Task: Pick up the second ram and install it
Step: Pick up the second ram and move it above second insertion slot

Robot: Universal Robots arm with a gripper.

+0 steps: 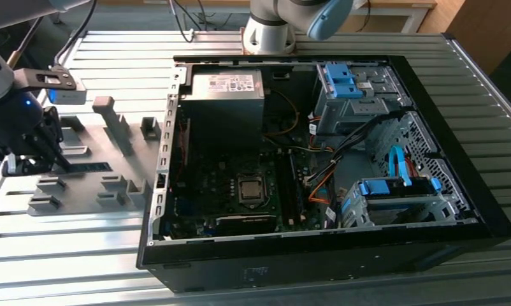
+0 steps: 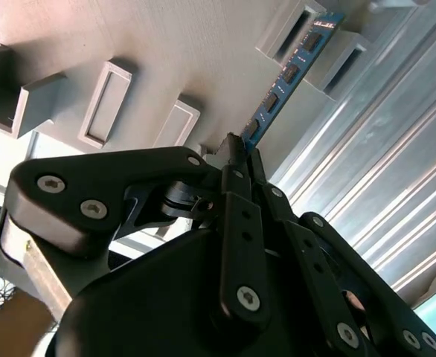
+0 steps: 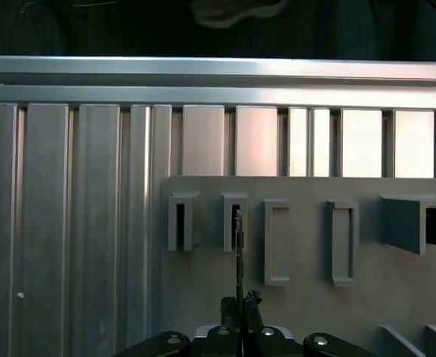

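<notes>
- A ribbed metal table (image 1: 120, 48) carries everything in the exterior view.
- An open black computer case (image 1: 485, 210) lies on its side, filling the middle of that view and spreading toward three o'clock.
- The robot arm (image 1: 268, 32) has its base at twelve o'clock, behind the case. Its dark wrist end comes down at nine o'clock.
- A grey holder tray (image 1: 85, 191) sits on the table at nine o'clock from the case, just beside the case wall. Both wrist views show its upright slotted blocks (image 3: 277, 242).
- The motherboard (image 1: 204, 185) lies flat inside the case, with the square CPU socket (image 1: 251, 189) near its middle.
- The gripper (image 1: 56, 159) is low over the tray. In the second wrist view (image 2: 236, 149) its black fingers (image 2: 242, 216) are drawn narrow, pinching one end of the stick.
- The second ram (image 2: 289, 71), a thin blue-green stick with dark chips, is held on edge above the tray. Its far end is above the grey slot blocks. The first wrist view shows it edge-on (image 3: 238, 253), running from the gripper (image 3: 240, 312) toward a slot. It is well apart from the motherboard.
</notes>
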